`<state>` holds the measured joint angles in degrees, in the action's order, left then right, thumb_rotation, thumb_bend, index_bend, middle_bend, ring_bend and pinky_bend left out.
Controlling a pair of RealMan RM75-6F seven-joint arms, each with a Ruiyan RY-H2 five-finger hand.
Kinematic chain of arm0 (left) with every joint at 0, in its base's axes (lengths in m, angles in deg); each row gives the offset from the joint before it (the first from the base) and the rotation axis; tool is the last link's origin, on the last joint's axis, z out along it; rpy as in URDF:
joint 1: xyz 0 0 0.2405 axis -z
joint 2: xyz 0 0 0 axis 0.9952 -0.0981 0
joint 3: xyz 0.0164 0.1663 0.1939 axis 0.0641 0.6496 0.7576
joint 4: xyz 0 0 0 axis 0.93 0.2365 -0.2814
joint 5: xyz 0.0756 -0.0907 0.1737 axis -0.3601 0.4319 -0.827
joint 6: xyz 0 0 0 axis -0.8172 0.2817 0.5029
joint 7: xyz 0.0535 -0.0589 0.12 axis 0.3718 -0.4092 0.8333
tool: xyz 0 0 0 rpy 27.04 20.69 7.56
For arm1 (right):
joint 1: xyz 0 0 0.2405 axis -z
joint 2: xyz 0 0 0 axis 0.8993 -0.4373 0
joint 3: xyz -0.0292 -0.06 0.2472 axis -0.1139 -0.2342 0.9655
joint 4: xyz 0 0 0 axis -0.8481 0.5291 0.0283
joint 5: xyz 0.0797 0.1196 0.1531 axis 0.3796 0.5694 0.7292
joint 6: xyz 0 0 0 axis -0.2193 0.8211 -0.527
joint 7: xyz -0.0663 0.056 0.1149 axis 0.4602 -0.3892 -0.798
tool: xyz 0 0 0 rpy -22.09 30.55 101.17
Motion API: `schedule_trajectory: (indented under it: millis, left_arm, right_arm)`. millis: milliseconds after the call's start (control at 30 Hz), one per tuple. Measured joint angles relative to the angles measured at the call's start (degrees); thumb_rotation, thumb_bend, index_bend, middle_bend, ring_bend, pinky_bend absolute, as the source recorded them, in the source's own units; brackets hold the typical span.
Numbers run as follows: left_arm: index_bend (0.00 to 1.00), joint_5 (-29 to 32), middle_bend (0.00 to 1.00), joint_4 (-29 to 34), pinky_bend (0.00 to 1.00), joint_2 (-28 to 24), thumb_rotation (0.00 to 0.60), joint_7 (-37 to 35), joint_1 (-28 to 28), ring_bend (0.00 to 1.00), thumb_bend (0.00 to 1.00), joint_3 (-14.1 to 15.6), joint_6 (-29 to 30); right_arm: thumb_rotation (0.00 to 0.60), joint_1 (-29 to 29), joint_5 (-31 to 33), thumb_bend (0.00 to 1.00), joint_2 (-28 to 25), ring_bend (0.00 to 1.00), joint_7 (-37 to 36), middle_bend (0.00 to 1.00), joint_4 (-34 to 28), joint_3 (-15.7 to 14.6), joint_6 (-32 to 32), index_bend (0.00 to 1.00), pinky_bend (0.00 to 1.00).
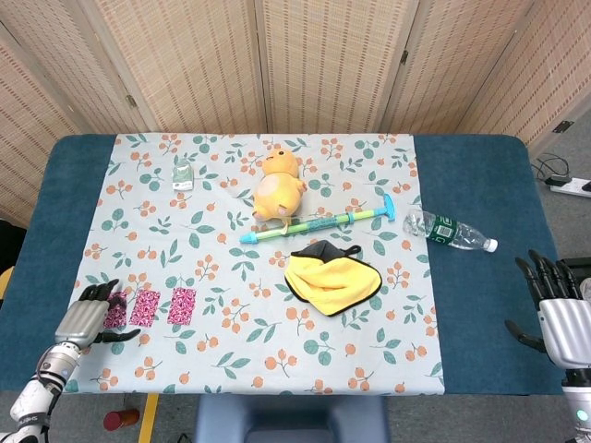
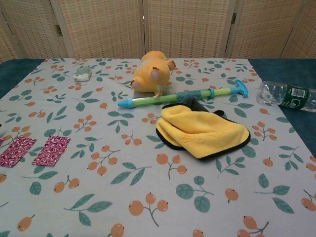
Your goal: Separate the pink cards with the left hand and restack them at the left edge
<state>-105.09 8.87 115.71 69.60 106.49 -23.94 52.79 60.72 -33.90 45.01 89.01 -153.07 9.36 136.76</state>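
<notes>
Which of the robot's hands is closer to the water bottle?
The right hand. It sits at the table's right edge, a short way in front of the water bottle. The left hand is across the table at the left edge, on the pink cards.
</notes>
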Motion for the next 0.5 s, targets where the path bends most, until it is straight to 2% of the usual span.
schedule_trajectory:
  millis: [333, 367, 467, 500]
  left_arm:
    - [0.30, -2.4, 0.00, 1.2, 0.00, 0.1, 0.230, -1.6, -0.4, 0.00, 0.15, -0.8, 2.7]
    - [0.30, -2.8, 0.00, 1.4, 0.00, 0.3, 0.255, -1.6, -0.2, 0.00, 0.15, -1.0, 2.7]
    - [0.29, -3.6, 0.00, 2.0, 0.00, 0.5, 0.409, -1.6, 0.5, 0.00, 0.15, -1.5, 2.9]
    - [0.28, -4.0, 0.00, 2.2, 0.00, 0.5, 0.431, -1.5, 0.8, 0.00, 0.15, -1.7, 2.9]
  right_arm:
    - [0.600, 0.1, -0.6, 0.23, 0.0, 0.00, -0.1, 0.00, 0.0, 0.0, 0.3, 0.00, 0.00]
    - [0.600, 0.1, -0.7, 0.23, -0.1, 0.00, -0.1, 0.00, 0.0, -0.1, 0.4, 0.00, 0.00]
    - [0.600, 0.2, -0.7, 0.23, -0.1, 0.00, -0.3, 0.00, 0.1, -0.1, 0.4, 0.00, 0.00]
    - [0.600, 0.2, -0.7, 0.23, -0.1, 0.00, -0.3, 0.00, 0.1, -0.1, 0.4, 0.00, 0.00]
